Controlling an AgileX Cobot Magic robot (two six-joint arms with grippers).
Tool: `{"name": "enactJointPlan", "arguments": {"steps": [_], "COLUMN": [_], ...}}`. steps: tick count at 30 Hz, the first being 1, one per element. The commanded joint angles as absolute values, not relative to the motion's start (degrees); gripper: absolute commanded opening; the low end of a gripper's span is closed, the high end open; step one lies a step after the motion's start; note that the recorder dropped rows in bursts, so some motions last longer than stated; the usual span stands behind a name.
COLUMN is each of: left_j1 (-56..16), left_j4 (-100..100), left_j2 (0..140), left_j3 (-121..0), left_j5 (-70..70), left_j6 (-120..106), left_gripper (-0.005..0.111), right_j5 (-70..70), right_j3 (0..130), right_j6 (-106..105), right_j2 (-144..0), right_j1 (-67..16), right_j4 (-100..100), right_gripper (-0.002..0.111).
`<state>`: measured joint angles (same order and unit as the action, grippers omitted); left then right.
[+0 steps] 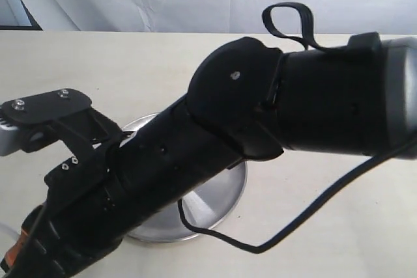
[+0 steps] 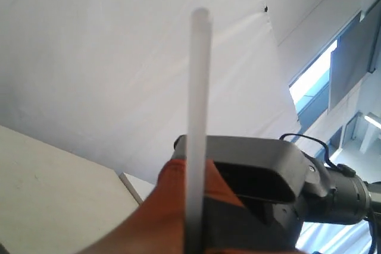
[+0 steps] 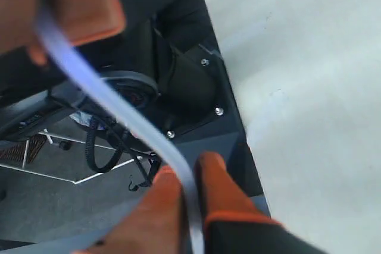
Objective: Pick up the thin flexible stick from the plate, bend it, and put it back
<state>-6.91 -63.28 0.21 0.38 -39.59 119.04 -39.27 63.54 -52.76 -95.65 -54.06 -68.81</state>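
The thin flexible stick (image 2: 199,87) is a whitish strip rising straight out of my left gripper (image 2: 196,206), whose orange fingers are shut on it. In the right wrist view the stick (image 3: 119,105) curves in a bluish arc from my right gripper (image 3: 189,200), shut on its end, up to the other gripper's orange fingers (image 3: 89,4). So both grippers hold the stick in the air and it is bent. Only part of the shiny steel plate (image 1: 218,196) shows on the table, under the arms. Only a bit of the stick shows in the exterior view, at the lower left edge.
A thick black arm (image 1: 215,141) with a grey housing (image 1: 397,96) crosses the exterior view and covers most of the plate. A black cable (image 1: 293,226) loops over the beige table (image 1: 326,239). A black bracket (image 1: 49,105) sits at the left.
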Motion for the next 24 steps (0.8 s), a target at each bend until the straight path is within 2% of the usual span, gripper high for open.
{"name": "enactJointPlan", "arguments": {"steps": [1, 6, 14, 18, 20, 22, 24], "left_j1": [-7.0, -7.0, -7.0, -7.0, -7.0, -7.0, -7.0], "left_j4": [-56.9, -56.3, -59.2, -61.0, -61.5, -61.3, -61.3], "left_j2": [0.0, 0.0, 0.0, 0.0, 0.0, 0.0, 0.0], "left_j3": [0.0, 0.0, 0.0, 0.0, 0.0, 0.0, 0.0], "left_j5": [-42.7, -42.7, -37.3, -35.3, -34.3, -33.3, -32.6], "left_j6": [119.7, 119.7, 119.5, 119.3, 119.3, 119.3, 119.3], "left_gripper": [0.0, 0.0, 0.002, 0.02, 0.036, 0.047, 0.051], "right_j5": [-31.1, -28.0, -34.6, -37.2, -37.5, -37.7, -38.3], "right_j3": [63.8, 63.8, 63.8, 63.8, 63.8, 63.8, 63.8], "right_j6": [-54.4, -54.4, -54.4, -54.3, -53.5, -52.5, -52.3], "right_j2": [-96.3, -96.3, -95.5, -94.2, -93.4, -92.8, -92.7], "right_j1": [-53.4, -53.4, -53.4, -53.3, -53.3, -53.3, -53.3], "right_j4": [-68.0, -68.0, -66.9, -65.6, -64.1, -63.0, -62.8], "right_gripper": [-0.001, -0.001, -0.001, -0.001, -0.001, -0.001, -0.001]}}
